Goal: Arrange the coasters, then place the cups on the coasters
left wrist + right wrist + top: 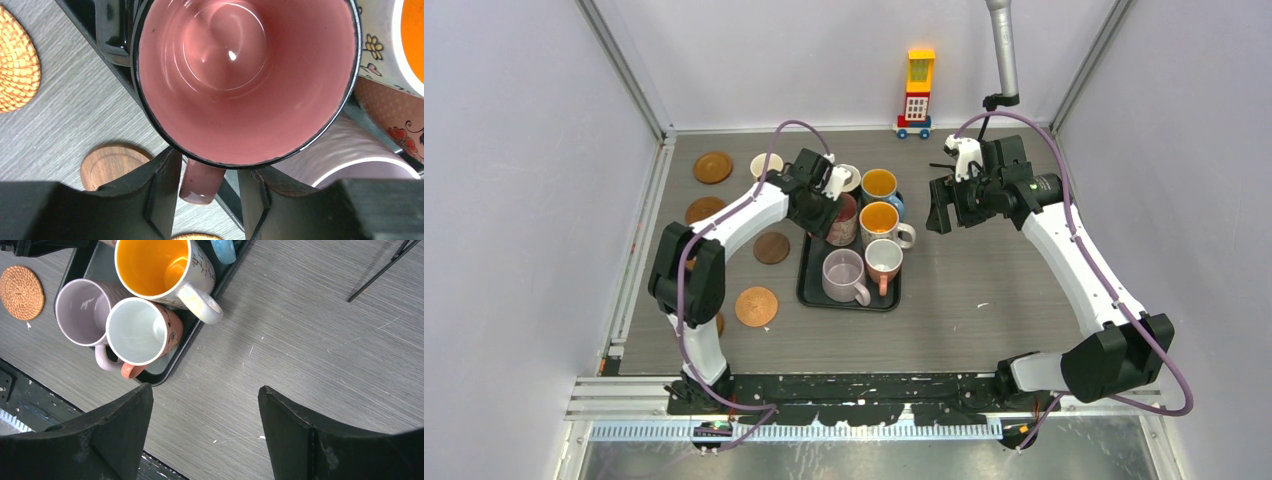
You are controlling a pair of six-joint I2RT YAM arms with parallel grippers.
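Note:
My left gripper [209, 165] is part open around the handle [200, 187] of the pink cup [240, 75], which stands at the left edge of the black tray [849, 298]. From above, the left gripper [829, 205] covers that pink cup [846, 222]. Also on the tray are the blue [880, 186], white-patterned [882, 222], lilac [844, 275] and salmon [884, 262] cups. A pale yellow cup [766, 164] sits at the back left. Coasters [713, 167] [705, 210] [772, 247] [756, 306] lie left of the tray. My right gripper [204, 387] hangs open over bare table right of the tray.
A yellow-red toy block tower [916, 90] stands at the back wall. A grey pole [1002, 50] hangs at the back right. White walls with metal rails close in both sides. A black cup [112, 30] is wedged behind the pink one.

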